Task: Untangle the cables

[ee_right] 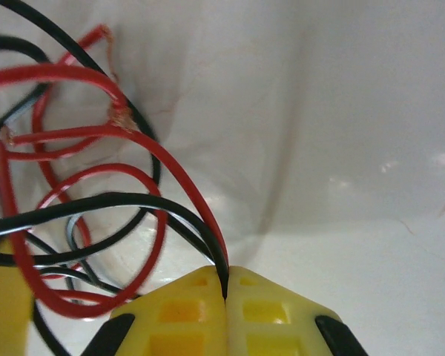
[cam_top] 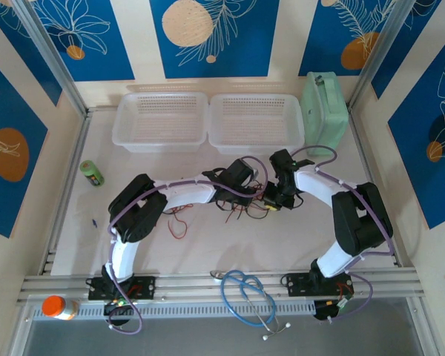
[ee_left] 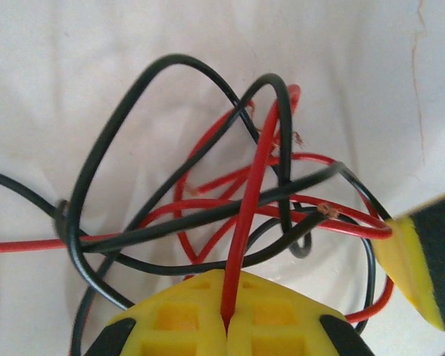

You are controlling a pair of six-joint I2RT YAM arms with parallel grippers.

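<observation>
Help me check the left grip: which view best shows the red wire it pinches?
Left wrist: the red wire runs straight into the shut left gripper. Top external shows the cables as a tiny tangle; right wrist shows red loops.

White arms (cam_top: 184, 196), black joints (cam_top: 137, 209) (lilac cords (cam_top: 179, 183)), yellow fingertips (ee_left: 178, 319).

Top view high behind the arm bases (cam_top: 122, 288), facing down, both wrist views close over the same cables (ee_left: 246, 222)
</observation>
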